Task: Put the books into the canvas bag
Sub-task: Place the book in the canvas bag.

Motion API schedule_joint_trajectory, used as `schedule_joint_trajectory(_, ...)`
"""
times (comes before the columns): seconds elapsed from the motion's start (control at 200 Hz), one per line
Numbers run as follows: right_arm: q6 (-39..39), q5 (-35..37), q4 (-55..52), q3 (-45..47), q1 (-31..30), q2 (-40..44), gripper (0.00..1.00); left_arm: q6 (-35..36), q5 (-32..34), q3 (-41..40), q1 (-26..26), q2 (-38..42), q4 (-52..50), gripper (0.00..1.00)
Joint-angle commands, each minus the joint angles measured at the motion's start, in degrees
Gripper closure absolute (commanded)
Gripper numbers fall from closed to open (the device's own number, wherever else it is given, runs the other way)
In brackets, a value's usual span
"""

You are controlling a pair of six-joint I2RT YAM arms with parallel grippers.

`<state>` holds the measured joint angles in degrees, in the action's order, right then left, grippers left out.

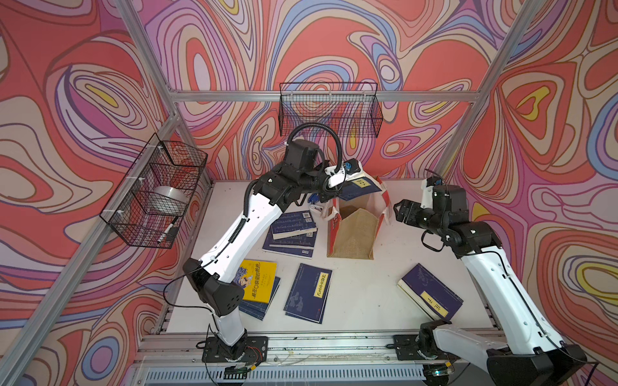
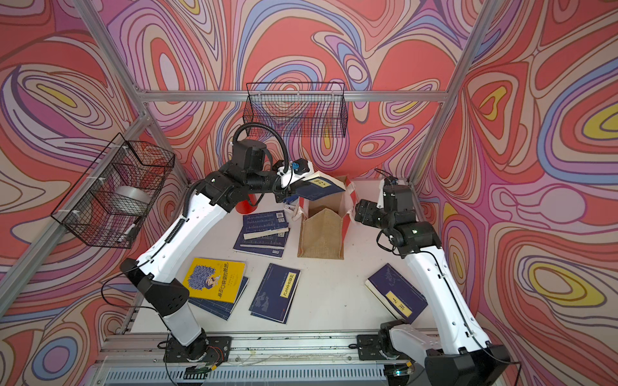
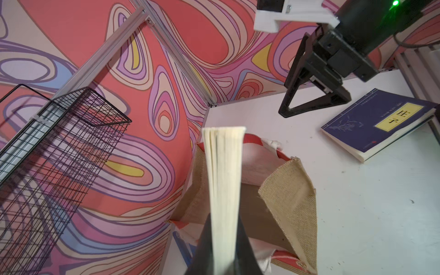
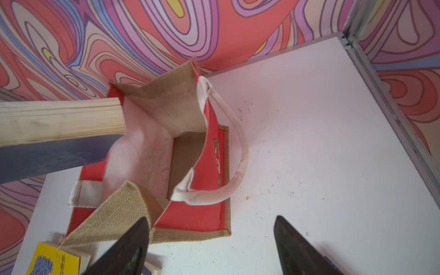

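Left gripper (image 3: 222, 252) jaws are clamped on a navy book (image 1: 364, 190), held tilted over the canvas bag (image 1: 354, 234) mouth and not inside it. Right gripper (image 4: 212, 245) jaws are wide apart just beside the bag, holding nothing (handle side). Other books (image 1: 307, 294) lie flat on the arm-base side of the bag. The book hides the left jaw tips in both top views. The yellow book (image 4: 54, 262) is cut off in the right wrist view.
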<state>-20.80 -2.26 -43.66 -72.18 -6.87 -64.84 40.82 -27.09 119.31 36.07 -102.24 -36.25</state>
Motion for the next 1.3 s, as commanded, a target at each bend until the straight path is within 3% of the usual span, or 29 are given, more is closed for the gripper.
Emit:
schedule_joint_trajectory(0.0, -1.06, -8.12, 3.09, 2.63, 5.71, -0.82, 0.17, 3.32, -2.14, -0.30, 0.31, -1.43, 8.92, 1.00)
schedule_joint_trajectory(0.08, -1.13, -13.41, 5.24, 3.60, 8.87, -1.91, 0.17, 4.08, -2.43, -0.57, 0.38, -3.33, 9.12, 1.00)
schedule_joint_trajectory(0.245, 0.97, -16.37, 6.52, 3.11, 10.13, -4.16, 0.17, 7.81, -0.67, -1.14, 1.51, -5.80, 6.23, 1.00)
schedule_joint_trajectory(0.696, 2.12, -17.21, 10.02, 3.78, 10.30, -7.95, 0.17, 13.18, 6.59, 2.50, 4.60, -10.98, -7.43, 1.00)
schedule_joint_trajectory(0.866, 2.40, -18.54, 10.82, 4.77, 10.31, -7.93, 0.17, 12.93, 12.91, 2.26, 4.86, -13.68, -2.56, 1.00)
schedule_joint_trajectory(1.122, 3.12, -18.81, 10.52, 5.45, 10.32, -7.19, 0.16, 11.43, 14.29, 5.49, 4.88, -19.74, 2.78, 1.00)
schedule_joint_trajectory(1.297, 3.28, -19.18, 10.92, 6.29, 10.30, -7.40, 0.16, 11.30, 18.63, 4.28, 5.01, -22.66, 10.09, 1.00)
